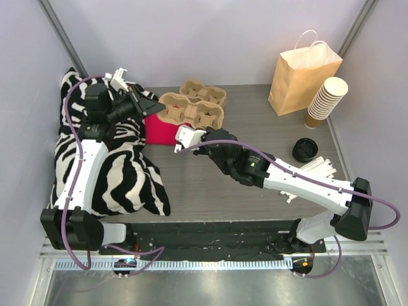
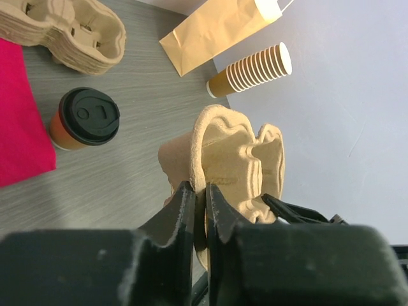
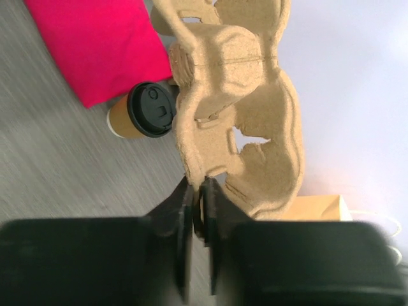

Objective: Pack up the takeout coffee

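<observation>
**Top view.** The left gripper (image 1: 152,106) is clamped on the left end of a pulp carrier (image 1: 191,113). The right gripper (image 1: 186,136) is clamped on its near edge. A carrier stack (image 1: 205,94) lies just behind it, and a red cloth (image 1: 159,131) lies at its near left. A zebra cushion (image 1: 121,172) covers the left of the bench (image 1: 210,185), under the left arm. A bag (image 1: 299,76) stands at the far right with a cup stack (image 1: 326,99) just beside it. A black lid (image 1: 305,150) lies nearer. The cup cannot be made out here.

**Left wrist.** Both fingers pinch the carrier's rim with no gap showing. The cup (image 2: 83,121) stands upright on the bench with its black lid on. It is just beside the red cloth's edge and apart from the carrier stack. The bag and cup stack are further off.

**Right wrist.** The fingers are closed tight on the carrier's edge. The cup stands at the corner of the red cloth, and the held carrier hides its right side. It is in no gripper and outside the bag.
</observation>
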`<state>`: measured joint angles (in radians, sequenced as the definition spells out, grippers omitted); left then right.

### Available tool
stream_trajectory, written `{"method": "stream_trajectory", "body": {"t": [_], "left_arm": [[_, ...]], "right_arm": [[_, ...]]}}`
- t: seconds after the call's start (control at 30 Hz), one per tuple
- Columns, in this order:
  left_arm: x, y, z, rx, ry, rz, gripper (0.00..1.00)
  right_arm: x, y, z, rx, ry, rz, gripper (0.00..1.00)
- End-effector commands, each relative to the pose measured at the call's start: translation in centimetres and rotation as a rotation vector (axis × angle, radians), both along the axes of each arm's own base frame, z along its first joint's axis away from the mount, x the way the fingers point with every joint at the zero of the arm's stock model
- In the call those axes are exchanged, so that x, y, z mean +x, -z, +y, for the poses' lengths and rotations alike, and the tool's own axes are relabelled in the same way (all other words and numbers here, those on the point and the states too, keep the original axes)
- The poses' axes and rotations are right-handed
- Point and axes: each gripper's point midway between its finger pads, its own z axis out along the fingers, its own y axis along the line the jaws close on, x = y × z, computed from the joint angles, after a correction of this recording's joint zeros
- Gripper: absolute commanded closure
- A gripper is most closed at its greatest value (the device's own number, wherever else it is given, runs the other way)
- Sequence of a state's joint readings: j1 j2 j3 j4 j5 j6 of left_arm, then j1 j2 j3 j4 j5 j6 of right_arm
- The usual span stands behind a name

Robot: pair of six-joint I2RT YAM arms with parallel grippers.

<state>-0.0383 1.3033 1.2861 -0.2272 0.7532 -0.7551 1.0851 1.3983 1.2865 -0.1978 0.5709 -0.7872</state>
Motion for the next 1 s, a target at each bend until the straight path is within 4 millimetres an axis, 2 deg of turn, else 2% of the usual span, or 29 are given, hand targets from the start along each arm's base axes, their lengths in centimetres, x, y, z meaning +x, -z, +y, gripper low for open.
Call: {"method": "stream_trajectory", "body": {"t": [0.0,0.07,0.13,0.17,0.2,0.27,0.3,0.37,0.4,0.43,0.47,0.5,0.53,0.57,0.6,0.63,0.67,0.7,0.73,0.77,0.8,0.87,0.9,0.97], "left_arm": [[0.0,-0.7,-0.2,0.005,0.017,-0.044,0.96],[0.0,-0.4,0.0,0.018,0.008,-0.036,1.0],[-0.1,-0.4,0.1,0.02,0.01,-0.031,1.0],[-0.2,-0.4,0.2,0.019,0.013,-0.033,1.0],[-0.3,-0.5,0.1,0.016,0.02,-0.034,1.0],[-0.7,-0.9,-0.1,0.01,0.048,-0.057,1.0],[-0.8,-1.0,-0.2,0.011,0.057,-0.062,1.0],[-1.6,-1.2,-0.5,0.015,0.106,-0.09,1.0],[-1.6,-1.3,-0.5,0.016,0.11,-0.103,1.0],[-1.8,-1.3,-0.6,0.016,0.121,-0.113,1.0],[-1.9,-1.1,-0.7,0.018,0.129,-0.113,1.0],[-2.0,-1.2,-0.7,0.021,0.131,-0.126,1.0],[-2.1,-1.1,-0.7,0.024,0.133,-0.128,1.0],[-2.0,-1.1,-0.7,0.032,0.135,-0.137,1.0],[-2.1,-1.0,-0.7,0.035,0.134,-0.134,1.0],[-2.1,-1.0,-0.7,0.037,0.139,-0.139,1.0],[-2.2,-1.0,-0.7,0.043,0.146,-0.146,1.0],[-2.3,-1.1,-0.7,0.048,0.144,-0.158,1.0],[-2.4,-1.1,-0.7,0.055,0.142,-0.163,1.0],[-2.5,-1.1,-0.6,0.066,0.143,-0.177,1.0],[-2.6,-1.1,-0.6,0.074,0.147,-0.187,1.0],[-2.9,-1.2,-0.5,0.091,0.151,-0.209,1.0],[-3.0,-1.1,-0.5,0.114,0.16,-0.231,1.0],[-3.1,-1.0,-0.4,0.141,0.156,-0.244,1.0]], "right_arm": [[-1.2,-2.8,-0.2,0.077,-0.046,0.006,0.61],[-1.6,-2.6,-0.3,0.073,-0.068,0.041,0.41],[-1.4,-3.5,-0.6,0.111,-0.065,0.059,0.32],[-1.6,-3.3,-0.8,0.103,-0.083,0.088,0.28],[-1.0,-4.5,-1.6,0.135,-0.066,0.089,0.27],[-1.0,-5.3,-2.1,0.194,-0.094,0.131,0.22],[0.2,-7.4,-4.0,0.253,-0.058,0.116,0.21],[1.0,-8.6,-5.3,0.335,-0.056,0.165,0.2],[3.1,-10.2,-7.5,0.379,0.004,0.155,0.2],[4.4,-10.7,-8.9,0.404,0.045,0.169,0.2],[5.4,-10.2,-10.2,0.406,0.087,0.203,0.2],[6.1,-11.7,-11.1,0.453,0.095,0.206,0.2],[9.2,-10.5,-14.2,0.454,0.197,0.23,0.2],[10.1,-9.8,-15.7,0.451,0.246,0.258,0.21],[10.8,-11.0,-16.6,0.49,0.248,0.256,0.21],[13.0,-8.9,-19.1,0.483,0.327,0.309,0.21],[13.9,-8.7,-20.6,0.502,0.36,0.324,0.22],[14.6,-10.0,-21.0,0.552,0.345,0.324,0.22],[15.2,-10.0,-22.1,0.566,0.371,0.326,0.22],[16.8,-8.4,-23.7,0.56,0.424,0.361,0.22],[17.2,-9.6,-24.3,0.57,0.426,0.335,0.23],[18.8,-8.2,-25.7,0.558,0.461,0.359,0.23],[19.2,-8.4,-26.1,0.558,0.468,0.346,0.23],[20.2,-7.6,-27.0,0.533,0.495,0.347,0.23]]}}
